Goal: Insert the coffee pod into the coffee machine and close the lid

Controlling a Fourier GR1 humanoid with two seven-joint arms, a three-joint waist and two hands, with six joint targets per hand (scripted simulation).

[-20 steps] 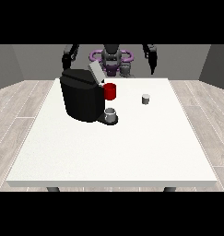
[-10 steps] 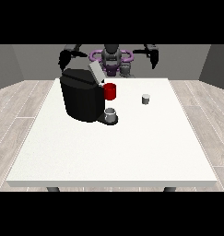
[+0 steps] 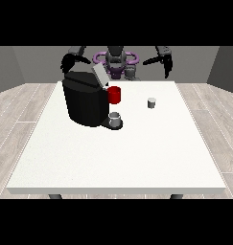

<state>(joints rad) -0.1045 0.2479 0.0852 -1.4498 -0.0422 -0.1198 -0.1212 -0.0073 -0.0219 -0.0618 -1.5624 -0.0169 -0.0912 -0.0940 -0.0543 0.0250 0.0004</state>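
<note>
My table [image 3: 118,158] is a broad, flat white slab with a matte top and squared edges, on a floor of pale grey planks. On it, below and a little inward of my hand at the view's left [image 3: 67,61], stands the coffee machine [image 3: 85,100]: a bulky black block with rounded corners and a dull plastic look. Its lid [image 3: 99,75] is a thin grey flap, tilted up and open at the top of the machine. A glossy red round part [image 3: 115,94] juts from the machine's front, and beneath it a small grey cup [image 3: 116,117] sits on the machine's dark base. The coffee pod [image 3: 152,102] is a small pale grey cylinder standing upright on the white top, well apart from the machine, below and inward of my hand at the view's right [image 3: 168,64], with neither hand touching it. That hand hangs above the far edge of the table, its black fingers pointing down and looking straight enough to be relaxed, holding nothing, with the forearm running out sideways from my shoulder. My hand at the view's left is raised near the machine's top rear corner and appears as a dark rounded lump; I cannot tell how it is set. Both arms are spread wide from my purple and grey torso [image 3: 116,62].
</note>
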